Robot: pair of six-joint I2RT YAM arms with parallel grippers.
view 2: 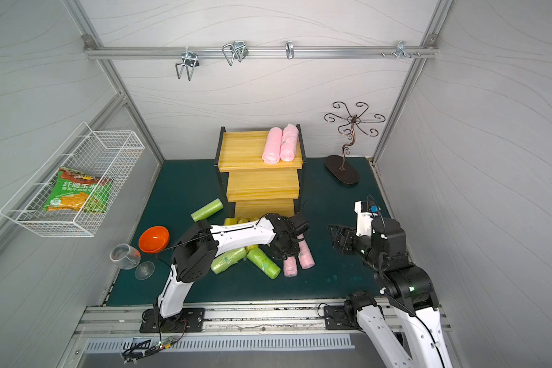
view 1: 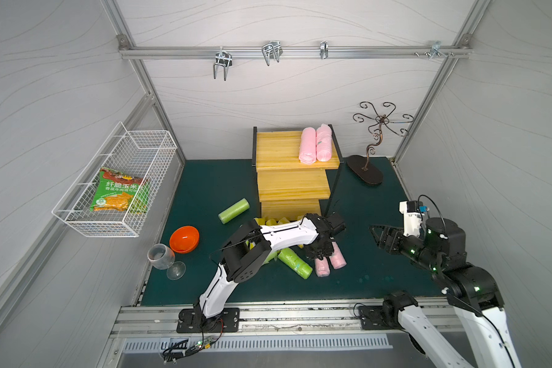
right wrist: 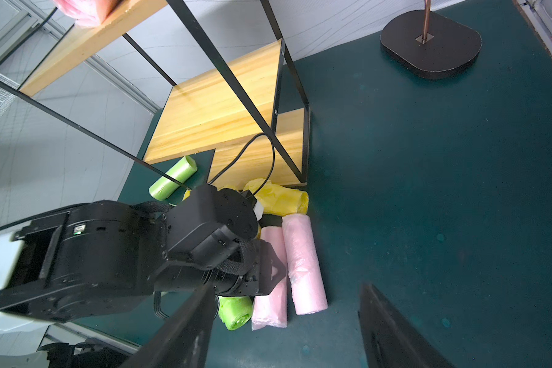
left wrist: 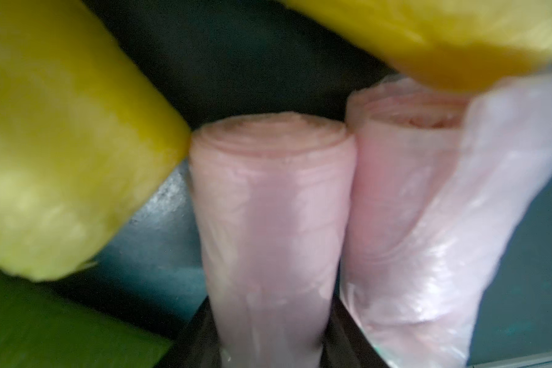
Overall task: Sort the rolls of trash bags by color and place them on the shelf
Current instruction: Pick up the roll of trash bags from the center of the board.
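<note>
L gripper [view 1: 320,255] is down on the pile in front of the shelf [view 1: 287,188], just off its bottom step. Jaws sit either side of the inner pink roll [right wrist: 270,306]. In the L wrist view they press its flanks w/ no gap I can see, so I read it as clamped on that roll; how firm, can't tell. The roll lies flat on the green mat [view 1: 204,191], long axis running approx toward the shelf front, jaws across it, which suits a lift. L arm is clearly the nearer one. R gripper [view 1: 375,235] hangs off to the right of the shelf front, jaws wide apart, nothing in them.

Tight spot: the outer pink roll [right wrist: 303,264] touches the held one along its length, a green roll [view 1: 295,263] lies on its other side, and yellow rolls [right wrist: 278,197] crowd btw the grip and the shelf's bottom step. I judge a straight-up lift is needed, else neighbours drag along.

Likely goal is the shelf's top board: the shelved pink rolls [view 1: 307,146] lie side by side at its right end, w/ bare board left of them.
</note>
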